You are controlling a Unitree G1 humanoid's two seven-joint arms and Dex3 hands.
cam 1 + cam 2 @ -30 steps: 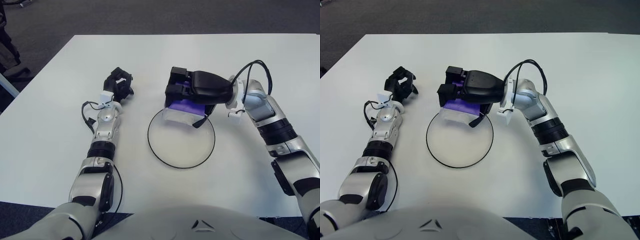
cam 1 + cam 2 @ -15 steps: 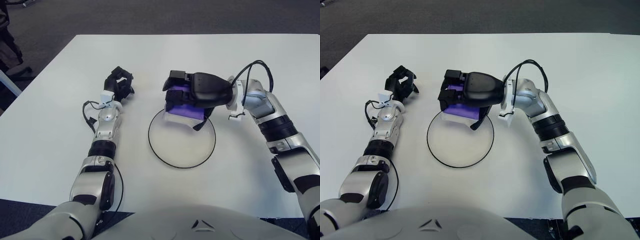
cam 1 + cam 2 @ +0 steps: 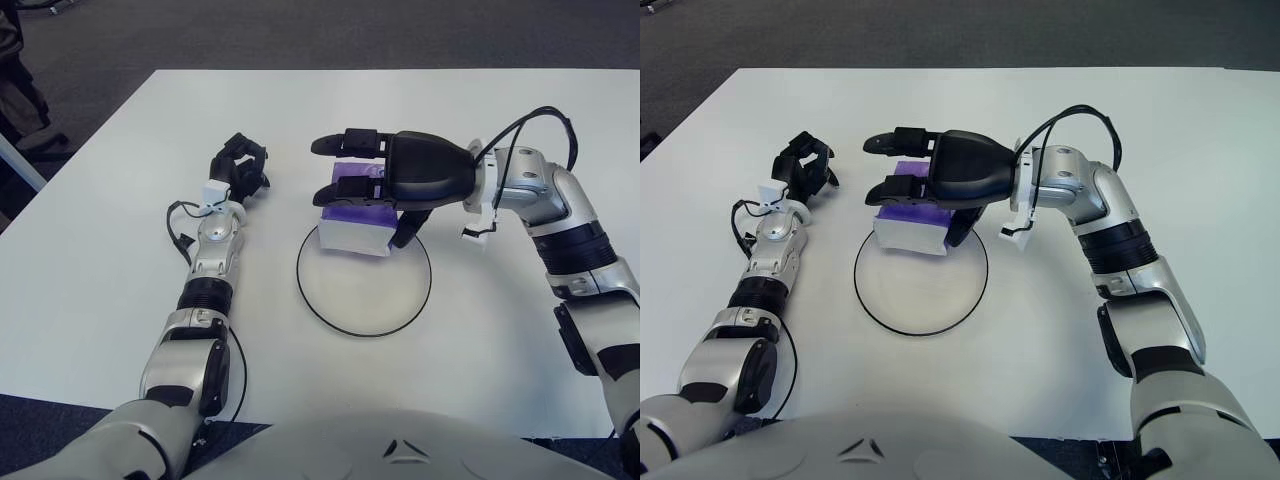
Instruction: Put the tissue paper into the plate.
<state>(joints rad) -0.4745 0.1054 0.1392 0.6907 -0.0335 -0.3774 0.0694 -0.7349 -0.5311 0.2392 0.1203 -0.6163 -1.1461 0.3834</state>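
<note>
Right hand (image 3: 365, 180), black three-finger: fingers spread, extended toward 9 o'clock, gripping nothing; thumb hangs at pack's 3 o'clock side.

Purple-topped white rectangular tissue pack (image 3: 355, 222): directly beneath right-hand fingers, straddling 12 o'clock rim of round clear black-rimmed plate (image 3: 364, 320); far half seems over white table (image 3: 500, 330). Long axis runs 9-to-3.

Judgement: pack only partly in plate; plate centre lies at 6 o'clock from pack.

Left hand (image 3: 238, 170): idle at pack's 9 o'clock, fingers curled, empty. Right hand far nearer.
</note>
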